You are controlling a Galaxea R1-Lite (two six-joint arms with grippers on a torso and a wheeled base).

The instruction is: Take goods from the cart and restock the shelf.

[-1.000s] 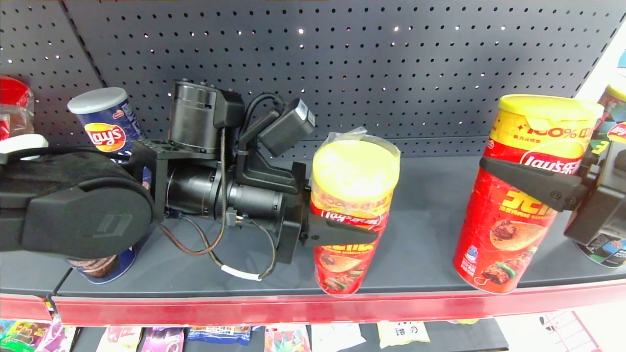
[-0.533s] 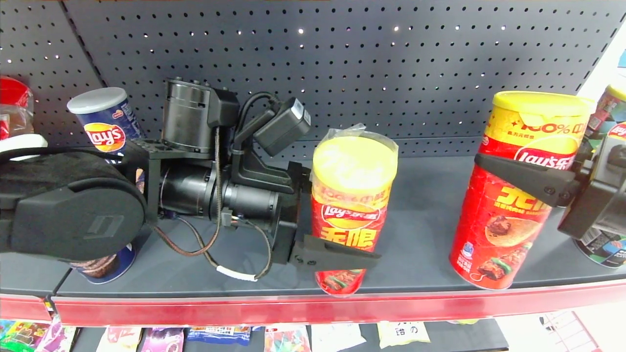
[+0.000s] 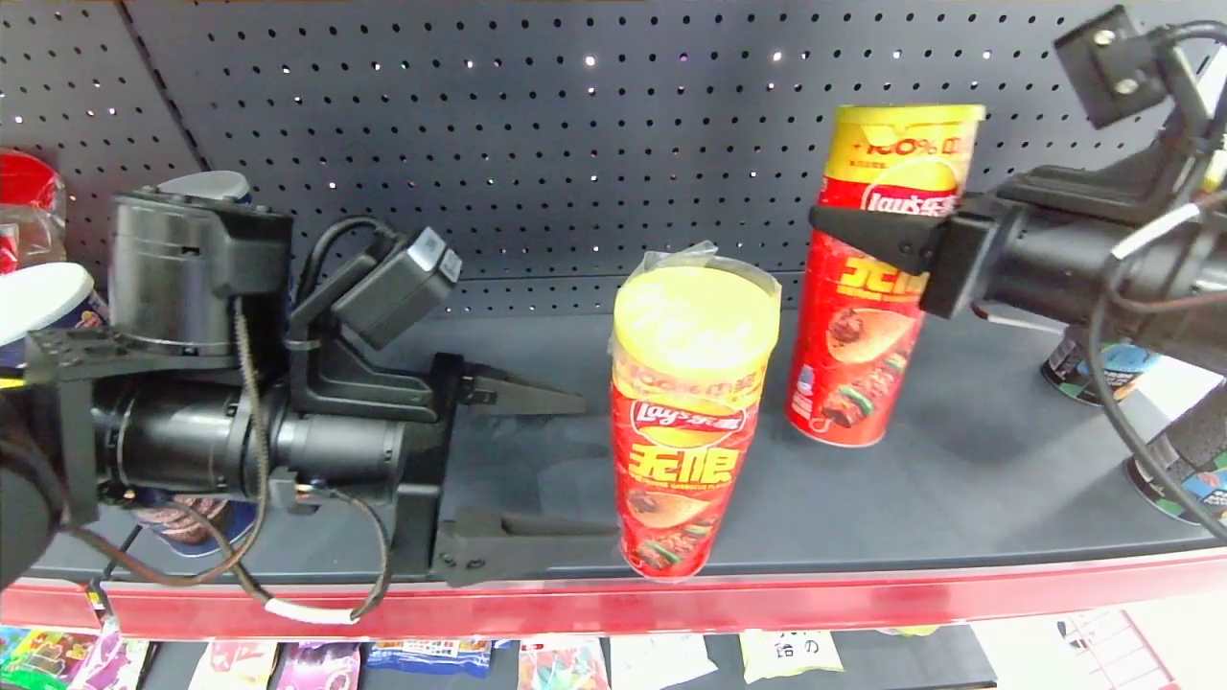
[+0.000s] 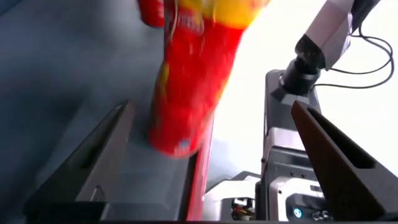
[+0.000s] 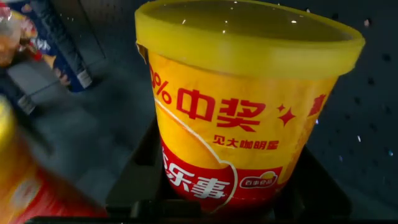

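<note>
We are seeing one red chip can standing at the front edge of the shelf; our left gripper is backing away from it to the left, fingers spread wide; our right gripper is pinching a second red can upright, farther back.

A dark perforated back panel rises behind; a blue can stands at the left of the shelf, a red-topped pack further left; two dark tubs stand at the right; coloured packets lie on the tier below.
</note>
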